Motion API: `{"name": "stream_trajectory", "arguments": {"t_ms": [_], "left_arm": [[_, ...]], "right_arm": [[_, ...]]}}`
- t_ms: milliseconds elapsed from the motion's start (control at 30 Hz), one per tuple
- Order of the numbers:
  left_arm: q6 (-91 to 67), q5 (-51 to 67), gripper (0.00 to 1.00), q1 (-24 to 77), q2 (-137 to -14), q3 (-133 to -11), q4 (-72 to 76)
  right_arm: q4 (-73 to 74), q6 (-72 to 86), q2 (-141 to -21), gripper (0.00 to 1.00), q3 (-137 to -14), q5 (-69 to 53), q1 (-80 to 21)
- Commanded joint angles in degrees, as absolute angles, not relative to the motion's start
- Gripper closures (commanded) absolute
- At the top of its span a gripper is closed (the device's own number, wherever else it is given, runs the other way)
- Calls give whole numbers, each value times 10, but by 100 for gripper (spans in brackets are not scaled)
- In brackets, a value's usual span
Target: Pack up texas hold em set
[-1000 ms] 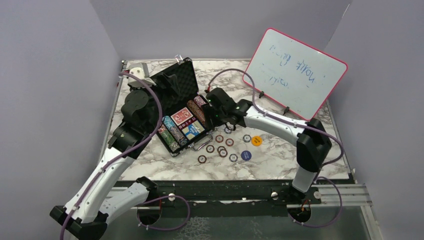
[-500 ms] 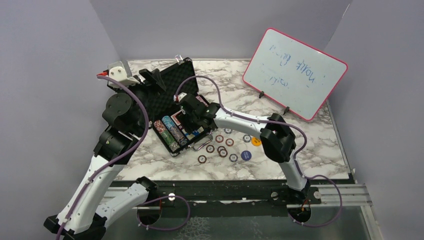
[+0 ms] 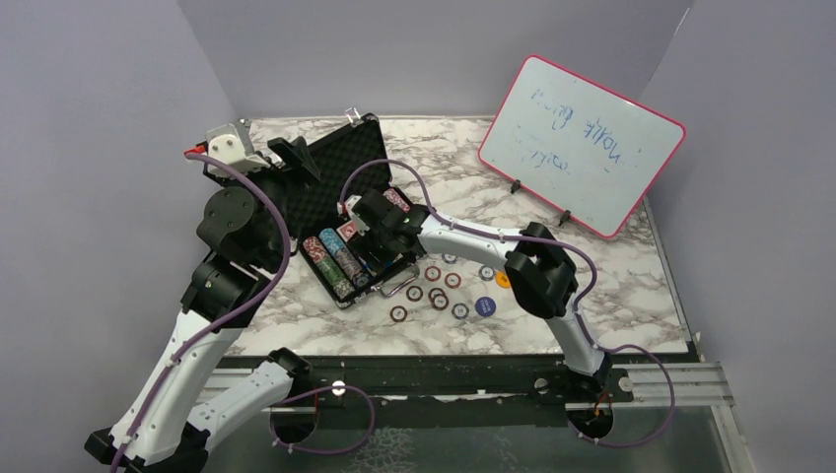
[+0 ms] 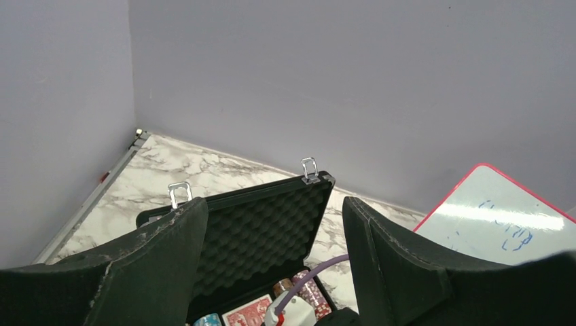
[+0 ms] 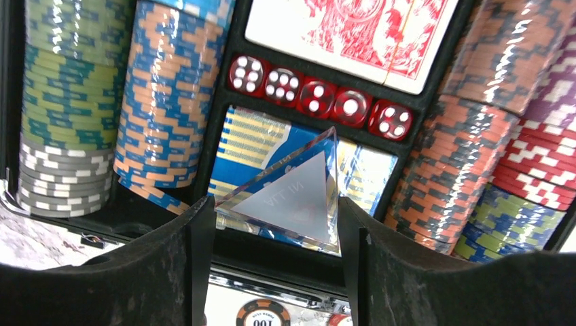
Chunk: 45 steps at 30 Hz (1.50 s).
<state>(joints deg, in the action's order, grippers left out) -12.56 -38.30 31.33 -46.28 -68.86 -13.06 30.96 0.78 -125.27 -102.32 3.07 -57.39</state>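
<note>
- Briefcase (image 3: 330, 187) lies open on the left half of the marble tabletop (image 3: 592, 296), its foam-lined lid propped up toward the back wall and its silver handle facing you.
- Your right pincer (image 5: 275, 217) pinches a clear triangular marker (image 5: 292, 193) between its two pads; faint lettering shows through the plastic, too blurred to read with certainty.
- You hold that marker over the blue deck (image 5: 251, 139), in the near middle compartment; whether it touches the deck, you cannot tell.
- Just behind the blue deck, five red dice (image 5: 316, 98) sit in a row in their slot, and the red deck (image 5: 353, 30) lies beyond them.
- Chip rows (image 5: 163, 102) fill the long compartments on both sides of the decks.
- Your left pincer (image 4: 272, 204) is spread wide with nothing between its pads, raised above the lid's left side.
- Loose chips (image 3: 415, 293) and a blue round button (image 3: 484, 306) lie on the tabletop, just beside the handle.
- Far right, a pink-framed whiteboard (image 3: 582, 143) stands tilted, well apart from the case.
</note>
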Motion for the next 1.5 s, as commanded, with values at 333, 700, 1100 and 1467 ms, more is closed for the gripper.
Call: {"name": "stream_trajectory", "arguments": {"t_ms": [333,700,1100,1467], "left_arm": [[-104,-380,22,311,-478,-697,-137],[-92,-364,19,311,-483,-712,-133],[-137,-319,17,311,-504,-682,-128],[-167,-301,17,311,-517,-660,-138]], "right_arm": [[331,22,-1227,18,-1015,18,-575],[237,137,-1086,17,-903,150,-552],[309,357,-963,16,-668,239,-410],[371,471,-896,16,-539,279,-304]]}}
